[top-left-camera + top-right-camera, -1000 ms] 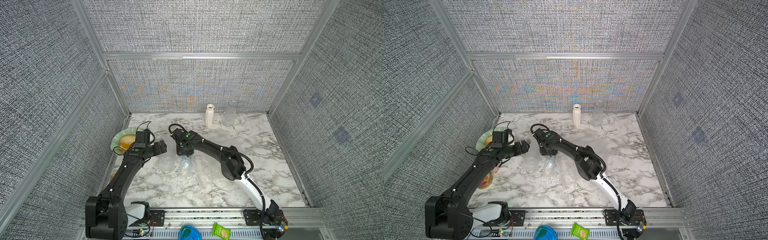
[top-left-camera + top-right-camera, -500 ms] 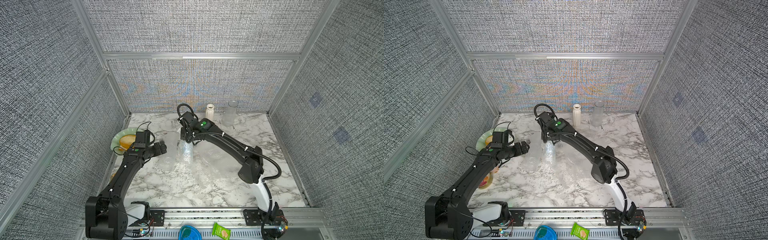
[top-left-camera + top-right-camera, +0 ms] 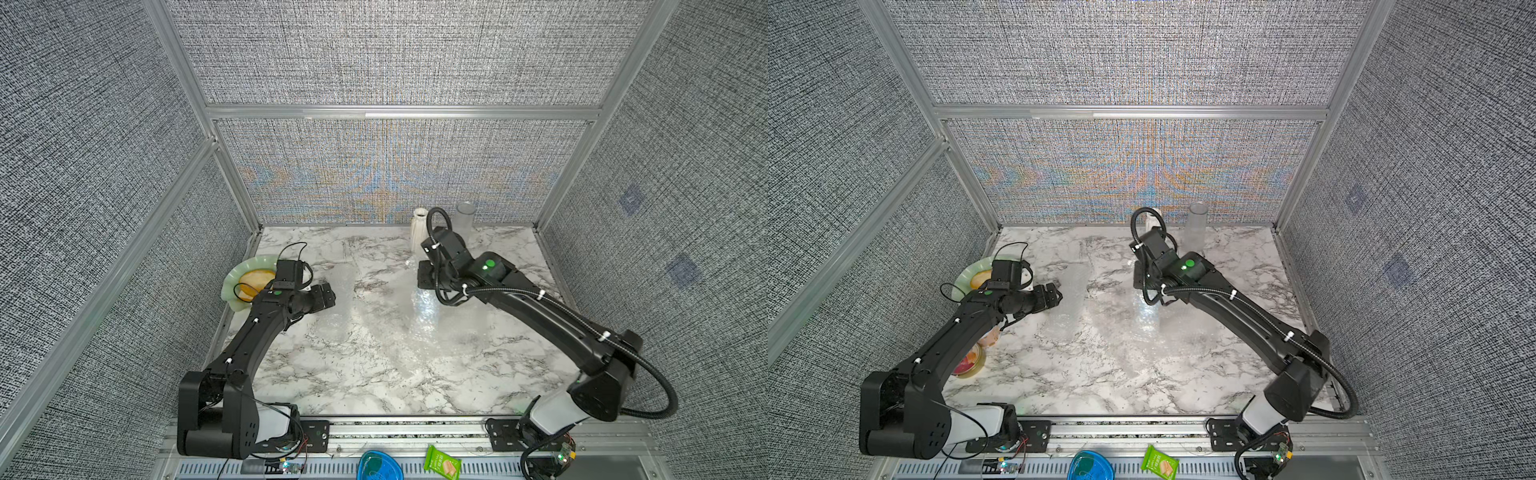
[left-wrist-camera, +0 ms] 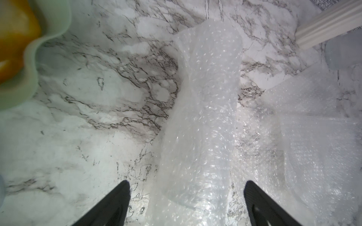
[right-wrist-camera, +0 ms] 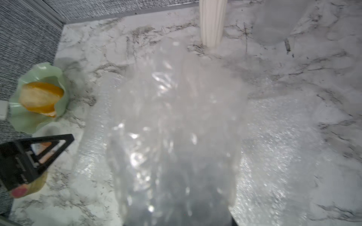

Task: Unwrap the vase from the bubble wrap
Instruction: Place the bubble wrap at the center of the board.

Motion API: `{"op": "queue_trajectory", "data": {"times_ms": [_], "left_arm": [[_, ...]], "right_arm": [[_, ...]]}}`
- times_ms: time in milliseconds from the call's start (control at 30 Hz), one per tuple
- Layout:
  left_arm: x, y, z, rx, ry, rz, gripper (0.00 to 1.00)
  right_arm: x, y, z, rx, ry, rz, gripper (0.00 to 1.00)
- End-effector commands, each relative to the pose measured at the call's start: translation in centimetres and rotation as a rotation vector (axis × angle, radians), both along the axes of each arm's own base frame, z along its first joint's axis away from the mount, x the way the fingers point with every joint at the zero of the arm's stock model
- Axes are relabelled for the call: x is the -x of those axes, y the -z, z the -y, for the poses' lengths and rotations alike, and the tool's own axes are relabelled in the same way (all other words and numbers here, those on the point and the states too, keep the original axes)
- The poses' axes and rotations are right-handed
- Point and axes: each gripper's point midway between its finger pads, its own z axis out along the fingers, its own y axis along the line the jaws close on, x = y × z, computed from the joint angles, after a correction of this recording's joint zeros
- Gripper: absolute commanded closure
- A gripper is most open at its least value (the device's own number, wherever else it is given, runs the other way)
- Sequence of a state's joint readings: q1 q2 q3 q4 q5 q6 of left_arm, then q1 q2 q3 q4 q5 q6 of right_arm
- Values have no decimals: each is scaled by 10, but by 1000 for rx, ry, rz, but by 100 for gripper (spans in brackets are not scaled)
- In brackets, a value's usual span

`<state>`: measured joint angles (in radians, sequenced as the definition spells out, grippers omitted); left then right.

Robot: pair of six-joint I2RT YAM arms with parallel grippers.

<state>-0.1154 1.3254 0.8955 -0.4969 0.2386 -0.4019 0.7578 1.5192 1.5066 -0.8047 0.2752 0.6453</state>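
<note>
Left wrist view shows the left gripper (image 4: 187, 185) wide open, with nothing in it. A roll of bubble wrap (image 4: 205, 117) lies between its two black fingers (image 4: 119, 197), and they do not squeeze it. Both top views show this roll near the left edge of the counter (image 3: 316, 374), with more wrap spread flat over the middle. The right gripper (image 3: 427, 282) is held apart around a thick bundle in bubble wrap. It holds the bundle up near the back edge, close to a white vase (image 3: 419, 226) and a clear glass (image 3: 464, 214) that stand there bare. Right wrist view shows mostly that bundle, all blurry, and its own fingers are hidden.

I think the job is at the peeling step. Next, the left gripper should pull the wrap off the bundle that the right one holds. I cannot tell if a vase is inside the roll.
</note>
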Motion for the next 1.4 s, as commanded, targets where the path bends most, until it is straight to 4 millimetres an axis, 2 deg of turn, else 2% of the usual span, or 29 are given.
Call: {"op": "queue_trajectory", "data": {"times_ms": [0,67,167,500,600,700,767,833,1000,1067,1200,1367], "left_arm": [[4,-1,14,59,64,-14,12],[3,-2,21,91,91,-2,12],[2,-3,29,118,116,1,14],[4,-14,72,156,197,-4,16],[6,-15,80,171,204,-4,16],[9,-13,85,185,203,-11,15],[10,-14,87,190,209,-9,16],[11,-16,89,194,214,-6,16],[13,-20,92,202,226,-3,15],[13,-21,92,204,226,-2,16],[12,-19,93,205,226,-5,15],[10,-13,95,211,225,-13,16]], "right_arm": [[11,28,29,60,20,-41,73],[17,54,41,68,22,-92,73],[16,83,45,70,8,-147,73],[-14,149,6,109,-85,-339,67],[-18,164,-4,100,-110,-378,58],[-21,174,-9,97,-126,-407,39],[-23,170,-7,112,-128,-396,32],[-29,153,-1,138,-120,-347,25],[-35,97,9,146,-108,-212,24],[-30,85,11,162,-113,-174,25],[-11,90,12,250,-117,-164,25],[4,124,3,335,-133,-229,26]]}}
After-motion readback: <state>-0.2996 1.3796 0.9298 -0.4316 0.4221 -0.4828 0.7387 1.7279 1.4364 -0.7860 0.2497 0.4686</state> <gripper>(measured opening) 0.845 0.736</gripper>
